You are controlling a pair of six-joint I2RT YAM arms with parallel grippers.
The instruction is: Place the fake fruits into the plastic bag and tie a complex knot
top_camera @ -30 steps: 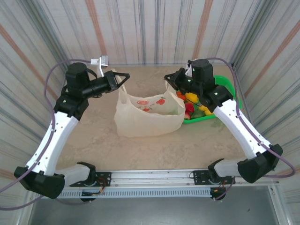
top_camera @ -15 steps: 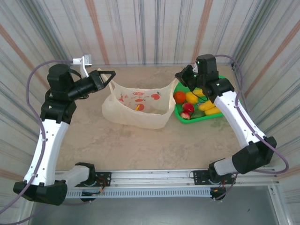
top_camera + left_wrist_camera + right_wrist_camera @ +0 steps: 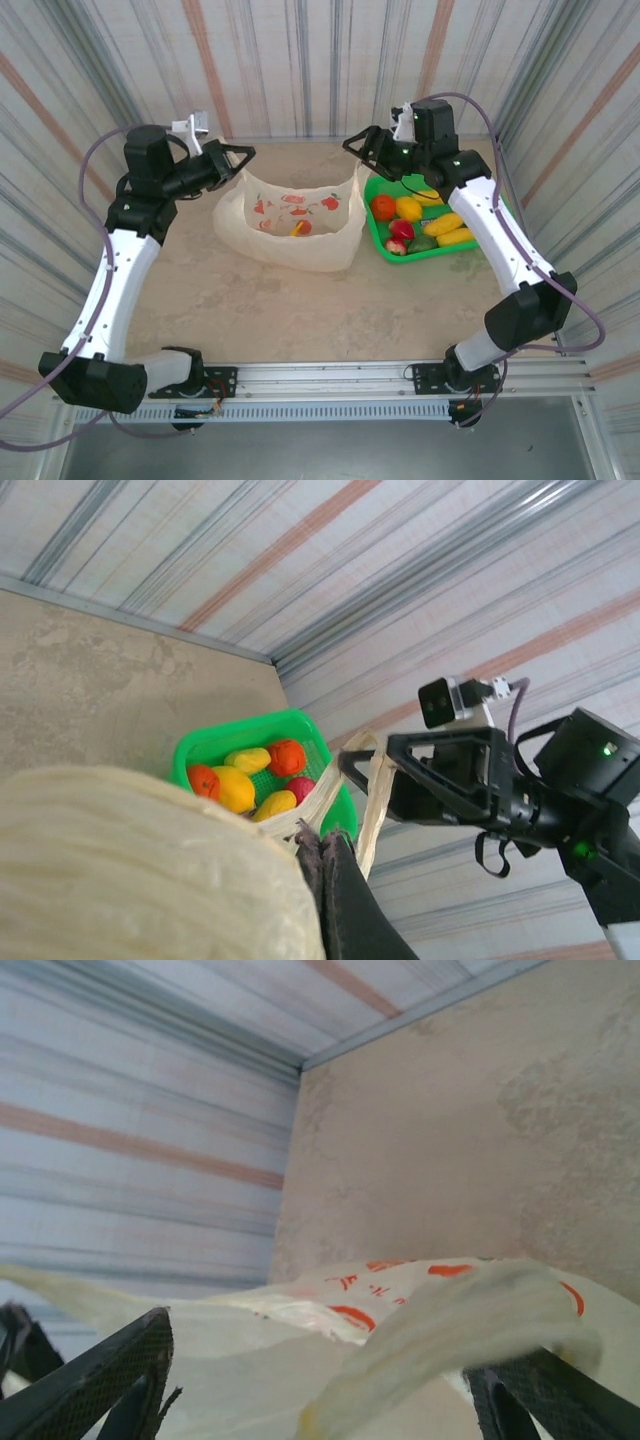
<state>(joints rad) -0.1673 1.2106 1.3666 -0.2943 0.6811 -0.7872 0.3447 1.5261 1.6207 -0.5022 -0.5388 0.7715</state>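
The tabletop (image 3: 300, 310) carries the bag (image 3: 300, 250), which lies left of centre, mouth up and stretched open between both arms. The green basket (image 3: 374, 232) sits just beside it on the right. Most fruits (image 3: 408, 208) lie in the basket; one piece (image 3: 300, 228) appears to rest inside the bag. The right tool (image 3: 358, 155) has its jaws wide apart, with a bag handle (image 3: 374, 805) draped across them. The left tool (image 3: 243, 160) lifts the opposite edge; its jaws are closed. Assessment: loading has barely started, and tying has not begun.
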